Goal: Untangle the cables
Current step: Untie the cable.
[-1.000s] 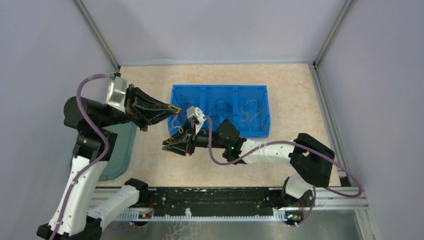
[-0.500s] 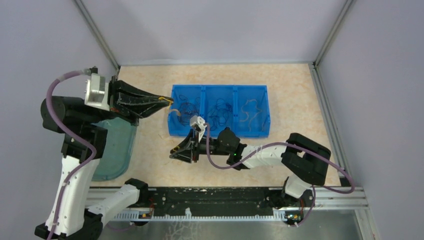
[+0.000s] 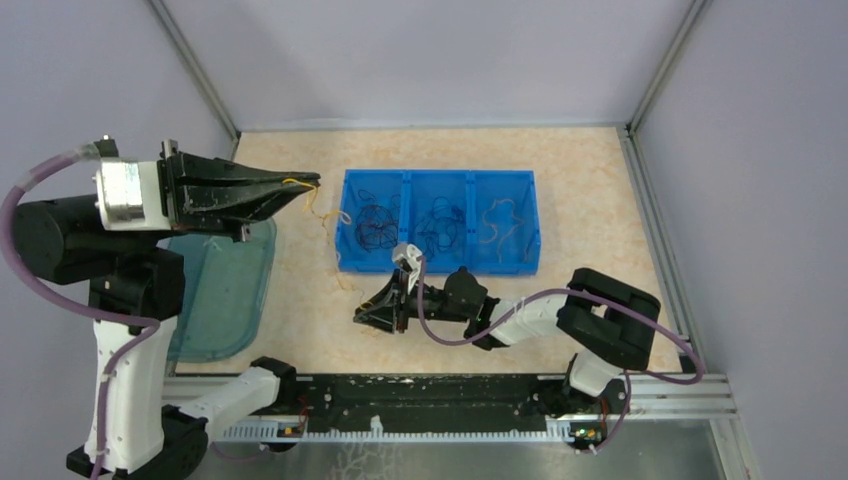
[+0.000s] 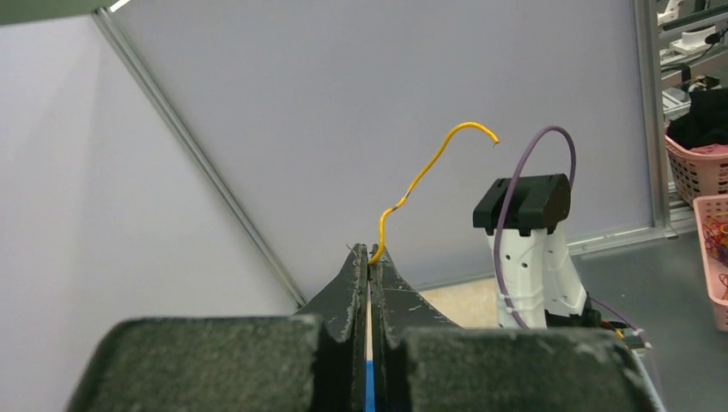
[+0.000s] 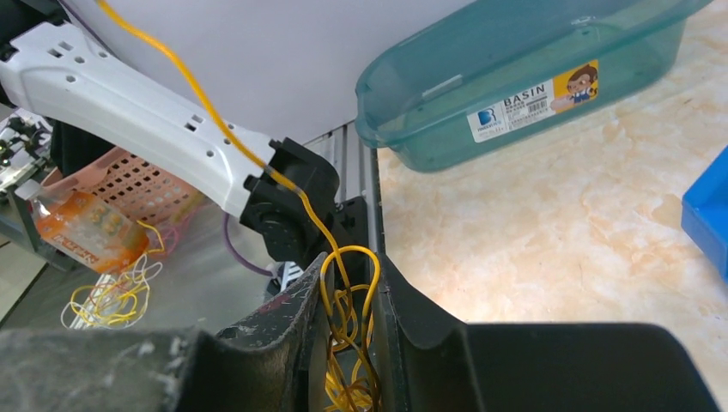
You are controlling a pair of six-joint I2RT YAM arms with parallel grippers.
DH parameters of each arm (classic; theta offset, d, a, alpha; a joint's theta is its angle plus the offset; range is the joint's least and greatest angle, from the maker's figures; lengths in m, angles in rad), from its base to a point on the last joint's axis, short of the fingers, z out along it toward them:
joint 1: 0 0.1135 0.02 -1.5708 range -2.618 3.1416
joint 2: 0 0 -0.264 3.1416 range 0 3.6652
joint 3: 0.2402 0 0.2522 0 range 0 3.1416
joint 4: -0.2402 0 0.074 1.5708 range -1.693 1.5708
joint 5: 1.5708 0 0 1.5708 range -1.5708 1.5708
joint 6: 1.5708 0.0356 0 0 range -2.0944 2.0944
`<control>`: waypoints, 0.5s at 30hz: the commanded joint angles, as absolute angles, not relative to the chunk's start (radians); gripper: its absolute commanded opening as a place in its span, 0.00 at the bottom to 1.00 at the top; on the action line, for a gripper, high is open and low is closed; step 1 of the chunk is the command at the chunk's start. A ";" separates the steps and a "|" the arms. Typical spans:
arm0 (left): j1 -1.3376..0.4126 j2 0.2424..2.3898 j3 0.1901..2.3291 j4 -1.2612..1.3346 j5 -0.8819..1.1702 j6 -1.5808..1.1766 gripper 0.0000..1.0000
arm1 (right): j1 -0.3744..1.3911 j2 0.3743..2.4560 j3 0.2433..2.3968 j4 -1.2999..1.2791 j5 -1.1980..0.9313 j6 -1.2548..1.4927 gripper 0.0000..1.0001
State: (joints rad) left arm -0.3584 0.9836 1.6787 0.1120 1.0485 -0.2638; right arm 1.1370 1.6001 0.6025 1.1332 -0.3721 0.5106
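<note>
Two grippers work one tangle. Low at centre frame, our right gripper [image 5: 348,266] pinches a yellow clump [image 5: 348,369] above the tabletop [image 3: 590,190]. At upper left, our left gripper [image 3: 314,182], pressed together, pinches one strand [image 4: 421,176] leading up from it. Farther back, the bin [image 3: 437,173] holds cables [image 3: 440,225] in three compartments. We judge the clump mostly unsorted.

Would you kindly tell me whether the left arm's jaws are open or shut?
Shut on the yellow cable: in the left wrist view the jaws meet at their tips, with the cable pinched between them.
</note>
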 commanded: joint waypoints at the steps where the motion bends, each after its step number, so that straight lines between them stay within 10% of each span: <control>1: -0.362 1.007 1.756 0.100 1.032 -0.212 0.00 | 1.150 1.595 0.580 1.210 -0.351 0.512 0.23; 15: -0.362 1.120 2.051 0.184 0.678 0.205 0.00 | 1.150 1.617 0.506 1.193 -0.305 0.478 0.28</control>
State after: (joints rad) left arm -0.3584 1.0885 1.9930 0.1146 0.8459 0.0387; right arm 1.1370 1.6047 0.5175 1.1522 -0.3298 0.5053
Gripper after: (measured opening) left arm 0.007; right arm 0.272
